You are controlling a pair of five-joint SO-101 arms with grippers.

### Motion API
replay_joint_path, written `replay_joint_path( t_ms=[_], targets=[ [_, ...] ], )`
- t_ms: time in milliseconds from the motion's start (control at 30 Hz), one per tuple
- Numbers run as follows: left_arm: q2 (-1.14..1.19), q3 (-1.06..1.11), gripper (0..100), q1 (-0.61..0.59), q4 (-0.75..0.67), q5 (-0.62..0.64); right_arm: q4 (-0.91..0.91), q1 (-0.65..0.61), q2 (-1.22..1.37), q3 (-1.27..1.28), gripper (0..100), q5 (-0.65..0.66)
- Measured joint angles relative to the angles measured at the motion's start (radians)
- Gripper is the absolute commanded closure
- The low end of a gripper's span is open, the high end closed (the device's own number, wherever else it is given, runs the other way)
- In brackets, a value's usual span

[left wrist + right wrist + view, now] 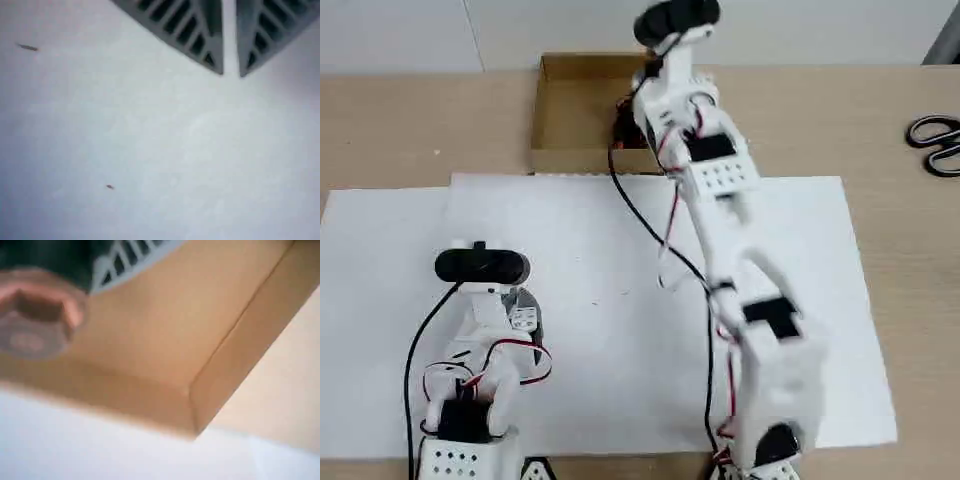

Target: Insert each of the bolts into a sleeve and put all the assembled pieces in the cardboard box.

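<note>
Right claw (75, 282): above the floor of the shallow brown cardboard box (548, 105), near an inner corner, pinching a pink hex-shaped piece (37, 315) too blurred to make out further.
Left claw (231, 70): grey ribbed fingers (200, 35) pressed nearly together, only a thin slit between, nothing held, low over the white paper sheet (590, 300).
Box position: touching the sheet's far edge, on the light wooden table (410, 120).
Black-handled scissors (935, 143): on the table, well apart from the box.

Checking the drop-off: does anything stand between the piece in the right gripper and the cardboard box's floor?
Nothing visible does. The pinkish hexagonal piece in the right gripper hangs above the bare floor of the brown cardboard box, near its corner.
</note>
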Motion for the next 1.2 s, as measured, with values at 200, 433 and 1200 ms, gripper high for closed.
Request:
replay_joint_path(
  t_ms=[200, 433, 1200],
  targets=[
    [0.000, 0.000, 99, 0.000, 0.000, 0.000, 0.000, -0.029, 0.365, -0.356, 99.1, 0.149],
    [0.000, 0.000, 99, 0.000, 0.000, 0.000, 0.044, -0.055, 0.532, -0.516, 83.5, 0.298],
    [0.000, 0.000, 99, 0.000, 0.000, 0.000, 0.486, 0.000, 0.534, -0.913, 77.9, 0.373]
  ],
)
